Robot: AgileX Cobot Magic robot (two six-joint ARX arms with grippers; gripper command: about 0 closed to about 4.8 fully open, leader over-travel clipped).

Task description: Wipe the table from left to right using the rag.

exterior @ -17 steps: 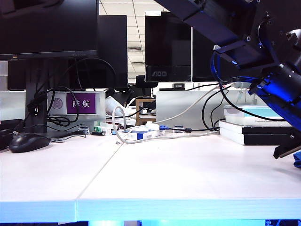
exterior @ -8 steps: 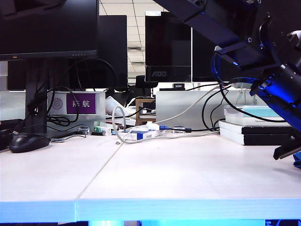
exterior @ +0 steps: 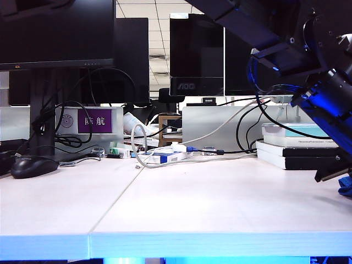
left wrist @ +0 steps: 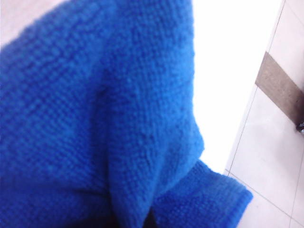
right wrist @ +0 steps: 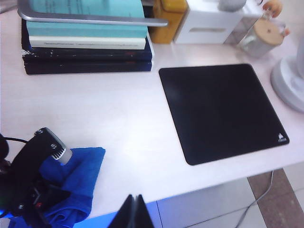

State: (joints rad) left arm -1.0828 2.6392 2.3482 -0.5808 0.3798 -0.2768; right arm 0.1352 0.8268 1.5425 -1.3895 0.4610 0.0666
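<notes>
Two tools are in play, and only one matters for the wipe. The left tool is well short of the table's right end and is clamped on the rag, its dark fingers buried in the cloth. The right tool hangs above the table's front edge close by, its fingers pinched together on nothing.

In the exterior view the rag is a blue scrap at the far 3 o'clock edge of the picture, low against the table. The white top seen there lies toward 9 o'clock of it, out to the black mouse. Yet I judge the left-to-right stroke far from spent: much table is left toward 3 o'clock, where the black mouse pad lies, and the stacked books sit behind.

The rag looks thick, fuzzy and bright blue, bunched into one deep fold, with a loose corner trailing from the grip toward the mouse pad. Beyond it the left wrist view shows floor tiles, so the cloth sits near the table's rim.
</notes>
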